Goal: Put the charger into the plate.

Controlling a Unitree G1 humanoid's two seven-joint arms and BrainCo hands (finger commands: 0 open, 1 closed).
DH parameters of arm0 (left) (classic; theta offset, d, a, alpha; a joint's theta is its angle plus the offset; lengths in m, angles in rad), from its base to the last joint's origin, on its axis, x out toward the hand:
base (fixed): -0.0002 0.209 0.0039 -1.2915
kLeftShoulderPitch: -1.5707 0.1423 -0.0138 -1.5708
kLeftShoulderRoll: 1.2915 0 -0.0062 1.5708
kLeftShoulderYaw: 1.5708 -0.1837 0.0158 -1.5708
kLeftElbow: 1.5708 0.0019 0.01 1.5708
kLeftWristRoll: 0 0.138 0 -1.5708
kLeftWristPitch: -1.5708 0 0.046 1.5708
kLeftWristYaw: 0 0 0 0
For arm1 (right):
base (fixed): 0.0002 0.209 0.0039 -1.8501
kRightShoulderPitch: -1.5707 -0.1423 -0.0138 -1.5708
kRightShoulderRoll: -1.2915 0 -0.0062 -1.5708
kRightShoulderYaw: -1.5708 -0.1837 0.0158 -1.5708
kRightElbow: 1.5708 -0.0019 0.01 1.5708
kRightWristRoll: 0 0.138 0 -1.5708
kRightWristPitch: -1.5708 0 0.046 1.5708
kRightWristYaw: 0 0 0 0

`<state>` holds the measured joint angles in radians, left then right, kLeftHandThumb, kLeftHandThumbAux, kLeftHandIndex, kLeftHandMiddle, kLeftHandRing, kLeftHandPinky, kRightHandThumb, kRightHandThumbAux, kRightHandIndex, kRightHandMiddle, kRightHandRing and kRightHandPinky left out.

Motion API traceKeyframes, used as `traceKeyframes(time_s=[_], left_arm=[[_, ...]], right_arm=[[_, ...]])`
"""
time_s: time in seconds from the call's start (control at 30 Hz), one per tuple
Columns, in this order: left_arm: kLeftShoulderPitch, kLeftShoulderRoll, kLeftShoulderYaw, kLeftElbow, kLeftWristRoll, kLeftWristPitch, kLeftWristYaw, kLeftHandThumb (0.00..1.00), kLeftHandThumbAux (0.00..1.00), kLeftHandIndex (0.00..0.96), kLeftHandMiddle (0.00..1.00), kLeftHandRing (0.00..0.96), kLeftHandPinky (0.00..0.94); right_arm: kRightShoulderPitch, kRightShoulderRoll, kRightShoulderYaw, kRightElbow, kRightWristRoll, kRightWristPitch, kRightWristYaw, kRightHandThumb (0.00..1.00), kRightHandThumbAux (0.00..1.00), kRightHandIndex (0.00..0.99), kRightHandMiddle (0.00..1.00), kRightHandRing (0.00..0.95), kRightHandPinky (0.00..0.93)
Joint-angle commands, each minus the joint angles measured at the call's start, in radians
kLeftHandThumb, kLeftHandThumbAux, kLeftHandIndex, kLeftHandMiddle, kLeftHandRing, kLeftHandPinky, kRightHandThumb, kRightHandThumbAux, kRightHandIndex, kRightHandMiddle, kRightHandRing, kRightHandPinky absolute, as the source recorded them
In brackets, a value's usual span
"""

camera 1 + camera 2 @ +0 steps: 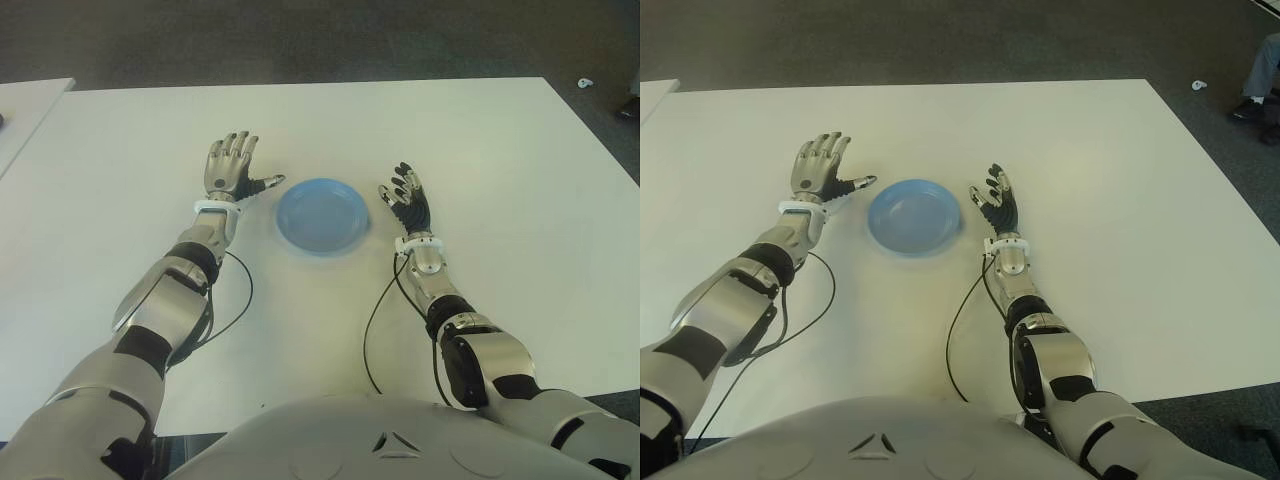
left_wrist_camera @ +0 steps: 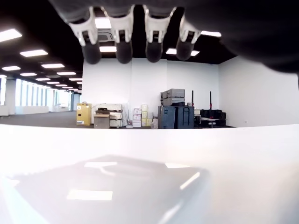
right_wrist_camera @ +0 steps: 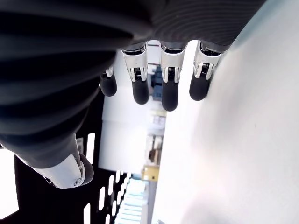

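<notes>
The fingers of the left hand are stretched out flat and spread, holding nothing, with the thumb angled toward the blue plate and its tip close to the plate's rim. The fingers of the right hand are also extended and loosely parted, holding nothing; this hand is turned on its edge just beside the plate on the opposite side. In each wrist view, 4 dark-tipped fingers reach straight out from the palm with only open air between them and the white surface. The plate, a shallow round dish, sits flat between the 2 hands and has nothing in it. No charger can be seen in any view, neither in the plate, nor in either hand, nor elsewhere on the surface. Behind each hand a white wrist band gives way to a silver and black forearm, and a thin black cable loops down on the surface from each wrist toward the robot's body. Far from the plate, past the surface's right corner, a person's shoe shows on the dark floor, with a small white scrap lying near it.
</notes>
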<state>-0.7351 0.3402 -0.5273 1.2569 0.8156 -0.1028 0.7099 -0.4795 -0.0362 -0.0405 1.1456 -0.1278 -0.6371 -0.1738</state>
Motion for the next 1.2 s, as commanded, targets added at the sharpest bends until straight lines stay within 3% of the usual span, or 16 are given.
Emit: traceKeyframes(time_s=[0.03,0.33,0.7,1.2], left_arm=[[-0.014,0.005,-0.02,0.019,0.005,0.018,-0.035,0.241,0.177,0.0,0.0,0.0,0.0],[-0.03,0.011,-0.024,0.012,-0.009,0.081,-0.157,0.218,0.218,0.0,0.0,0.0,0.0],[-0.048,-0.007,-0.035,0.006,-0.023,0.251,-0.377,0.185,0.154,0.0,0.0,0.0,0.0],[-0.022,-0.016,0.011,-0.046,-0.09,0.365,-0.441,0.18,0.151,0.0,0.0,0.0,0.0]], right_arm=[[0.123,0.026,0.004,0.107,0.002,0.11,0.014,0.125,0.693,0.06,0.153,0.163,0.192],[0.118,0.025,0.003,0.109,0.003,0.113,0.017,0.122,0.696,0.063,0.161,0.174,0.196],[0.117,0.024,0.0,0.11,0.004,0.114,0.024,0.11,0.687,0.056,0.156,0.171,0.195],[0.122,0.02,0.003,0.109,0.001,0.108,0.024,0.093,0.681,0.052,0.149,0.165,0.188]])
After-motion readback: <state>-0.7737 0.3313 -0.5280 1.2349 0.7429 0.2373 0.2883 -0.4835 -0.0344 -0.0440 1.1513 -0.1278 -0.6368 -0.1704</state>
